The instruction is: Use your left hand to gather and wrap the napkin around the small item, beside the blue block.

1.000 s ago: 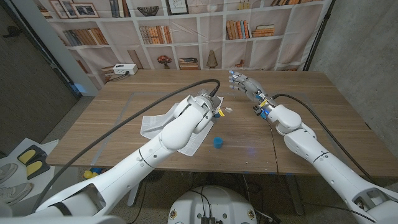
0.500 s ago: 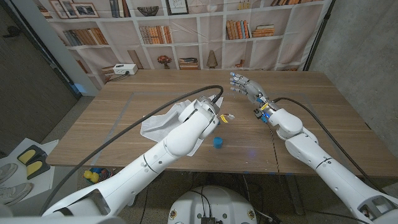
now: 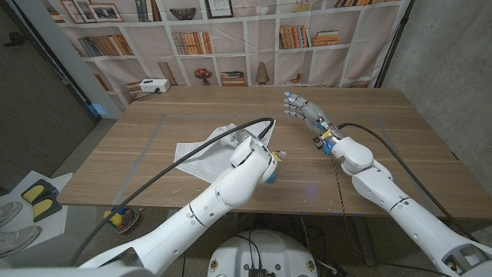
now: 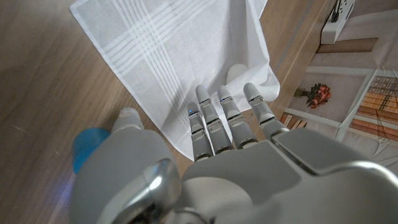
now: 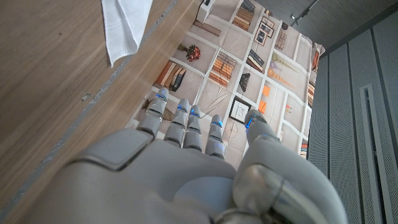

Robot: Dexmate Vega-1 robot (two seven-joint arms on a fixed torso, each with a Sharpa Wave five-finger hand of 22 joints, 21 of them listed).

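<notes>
- Head view: your left hand (image 4: 217, 134) has swung toward the blue block (image 4: 87, 146), fingers extended over the napkin (image 3: 206, 151), gripping nothing.
- Wrapping remains undone; right hand (image 3: 306, 108) waits, fingers spread.

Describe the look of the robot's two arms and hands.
Both arms have glossy white rounded shells; a thick black cable loops from each wrist. The left hand and right hand are grey metal, with segmented fingers bearing small blue marks. Blue and yellow connectors sit at the right wrist.
</notes>
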